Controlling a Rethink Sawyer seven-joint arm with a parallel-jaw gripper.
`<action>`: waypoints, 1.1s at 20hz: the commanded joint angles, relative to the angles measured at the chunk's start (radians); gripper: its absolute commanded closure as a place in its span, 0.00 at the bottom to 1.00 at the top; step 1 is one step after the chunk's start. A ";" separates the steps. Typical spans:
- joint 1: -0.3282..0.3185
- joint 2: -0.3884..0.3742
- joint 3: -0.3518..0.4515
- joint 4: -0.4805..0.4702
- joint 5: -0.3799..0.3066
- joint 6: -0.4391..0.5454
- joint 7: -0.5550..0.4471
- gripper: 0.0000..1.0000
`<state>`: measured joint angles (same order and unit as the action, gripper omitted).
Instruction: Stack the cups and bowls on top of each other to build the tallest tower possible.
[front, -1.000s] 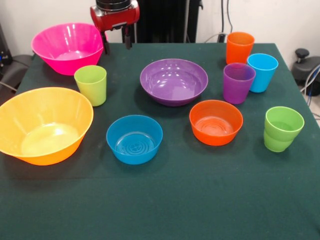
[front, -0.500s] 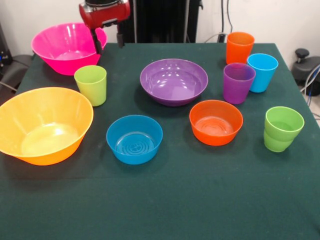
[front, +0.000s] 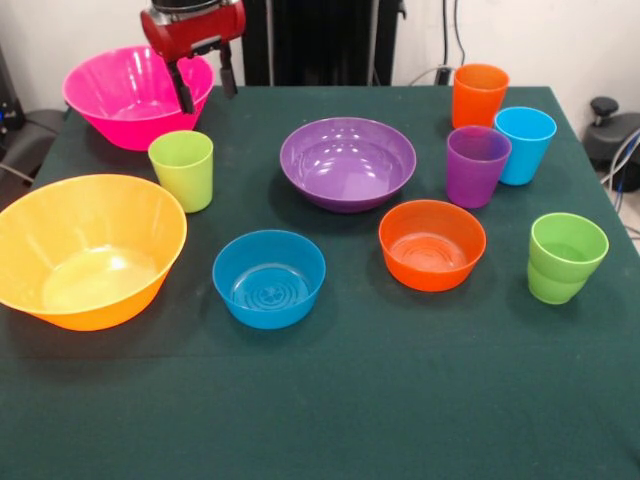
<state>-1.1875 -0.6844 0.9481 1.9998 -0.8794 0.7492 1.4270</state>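
Observation:
All pieces stand apart on the table; no tower is built. The lime-yellow cup stands upright left of the wide purple bowl. The small blue bowl and small orange bowl sit nearer the front. The pink bowl is at the back left, the yellow-orange bowl at the front left. Orange, light blue, purple and green cups stand on the right. My gripper is open and empty, above and behind the lime-yellow cup, by the pink bowl's rim.
The dark green table drops off at the left and right edges. Black equipment and cables stand behind the table at the back.
My gripper has moved steadily to the left, from behind the purple bowl's left side to beside the pink bowl, above the lime-yellow cup. No cup or bowl has moved.

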 joint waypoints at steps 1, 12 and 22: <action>0.042 0.063 0.042 -0.051 -0.048 -0.010 -0.283 0.00; 0.083 0.035 -0.006 -0.069 -0.092 0.020 -0.230 0.00; 0.125 -0.010 -0.062 -0.088 -0.190 0.016 -0.192 0.00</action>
<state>-1.1278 -0.6839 0.9426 1.9744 -0.9575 0.7492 1.4247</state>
